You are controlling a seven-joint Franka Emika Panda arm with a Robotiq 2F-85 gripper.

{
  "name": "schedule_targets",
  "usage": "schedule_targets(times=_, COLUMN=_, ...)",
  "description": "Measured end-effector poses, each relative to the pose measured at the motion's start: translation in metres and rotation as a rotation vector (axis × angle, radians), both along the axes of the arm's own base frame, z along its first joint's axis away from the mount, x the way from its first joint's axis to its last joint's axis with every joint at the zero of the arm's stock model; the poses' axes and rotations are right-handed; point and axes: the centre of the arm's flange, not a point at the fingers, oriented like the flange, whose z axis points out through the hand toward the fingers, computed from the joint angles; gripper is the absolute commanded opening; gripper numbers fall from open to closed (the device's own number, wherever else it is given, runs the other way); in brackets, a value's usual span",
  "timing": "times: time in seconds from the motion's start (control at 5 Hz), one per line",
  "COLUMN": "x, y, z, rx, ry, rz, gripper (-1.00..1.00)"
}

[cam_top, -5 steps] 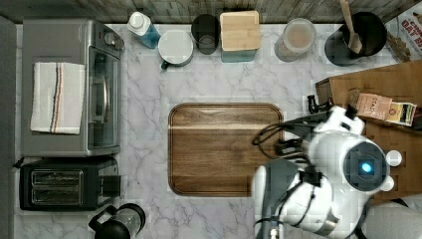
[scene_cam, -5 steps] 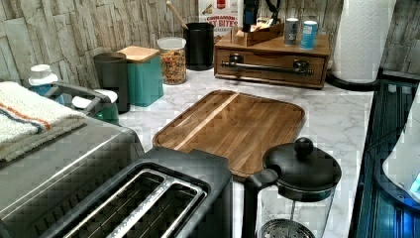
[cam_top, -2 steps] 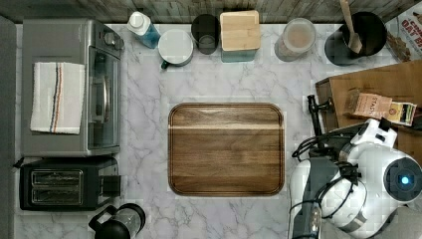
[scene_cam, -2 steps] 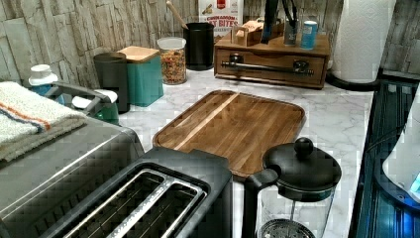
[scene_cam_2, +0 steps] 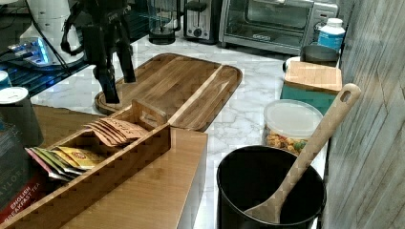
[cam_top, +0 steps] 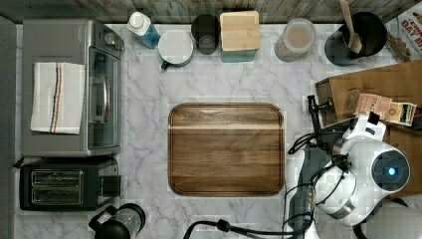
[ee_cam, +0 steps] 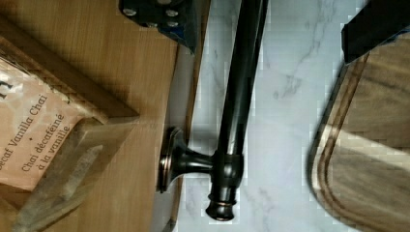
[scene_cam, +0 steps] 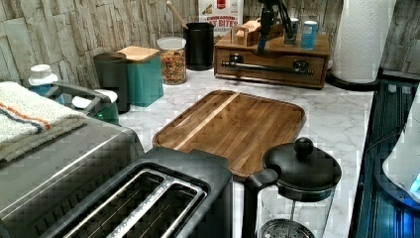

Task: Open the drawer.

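The drawer (scene_cam: 270,74) is a shallow brown wooden box under a wooden cabinet top, its front looking flush with the cabinet in the left view. A long black bar handle (scene_cam: 267,66) on two posts runs across it. In the wrist view the handle (ee_cam: 238,92) passes between my two black fingers (ee_cam: 162,14), with one post (ee_cam: 186,162) fixed to the drawer front. My gripper (scene_cam: 271,39) hangs open over the handle, touching nothing. In the right view my gripper (scene_cam_2: 121,89) stands in front of the cutting board. The handle's end (cam_top: 312,113) shows beside my arm (cam_top: 370,172).
A wooden cutting board (cam_top: 226,149) lies just beside the drawer front. On the cabinet top (scene_cam_2: 157,191) sits a tea box (scene_cam_2: 95,143). A black utensil pot (cam_top: 356,37), jars, a paper towel roll (scene_cam: 364,39), toaster oven (cam_top: 69,89) and French press (scene_cam: 297,173) ring the counter.
My arm has swung toward the top view's right, off the cutting board, and now stands at the drawer front with the fingers above the handle.
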Motion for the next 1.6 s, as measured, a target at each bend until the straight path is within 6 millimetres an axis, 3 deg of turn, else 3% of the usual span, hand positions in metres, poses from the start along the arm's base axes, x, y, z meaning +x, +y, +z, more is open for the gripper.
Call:
schedule_targets(times=0.6, x=0.001, y=0.001, z=-0.013, rx=0.015, ry=-0.088, rz=-0.058, gripper=1.0)
schedule_targets(times=1.2, x=0.004, y=0.022, z=-0.035, rx=-0.01, ry=-0.102, rz=-0.061, gripper=1.0)
schedule_targets(times=1.6, x=-0.01, y=0.021, z=-0.055, rx=-0.007, ry=-0.183, rz=-0.091, gripper=1.0)
